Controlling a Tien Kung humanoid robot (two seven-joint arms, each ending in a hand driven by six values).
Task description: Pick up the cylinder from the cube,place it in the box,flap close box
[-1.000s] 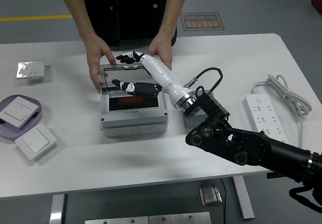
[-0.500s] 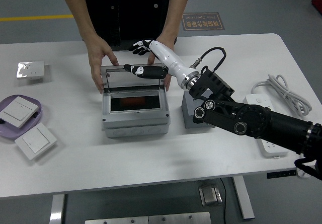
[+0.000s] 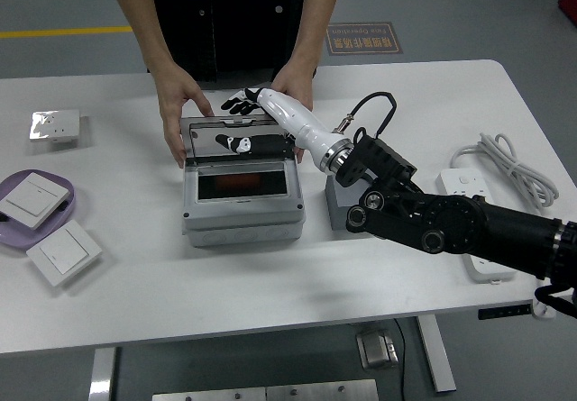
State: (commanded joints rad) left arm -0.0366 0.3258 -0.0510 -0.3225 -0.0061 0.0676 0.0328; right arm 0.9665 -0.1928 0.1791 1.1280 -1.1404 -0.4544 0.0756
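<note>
Grey box (image 3: 242, 205) mid-table, red cylinder (image 3: 239, 185) lying inside, a person's hands (image 3: 180, 104) bracing its back corners. Behind the box's raised flap (image 3: 236, 140), right hand (image 3: 242, 104) fingers spread, gripping nothing. Flap looks rigid, light, hinged; best pushed at its top edge.

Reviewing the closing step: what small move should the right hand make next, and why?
Probably press the right hand forward and down on the transparent flap. The flap stands raised over the grey box, something red shows inside, the fingers sit at the flap's top edge, and a person's hands steady the box.
</note>
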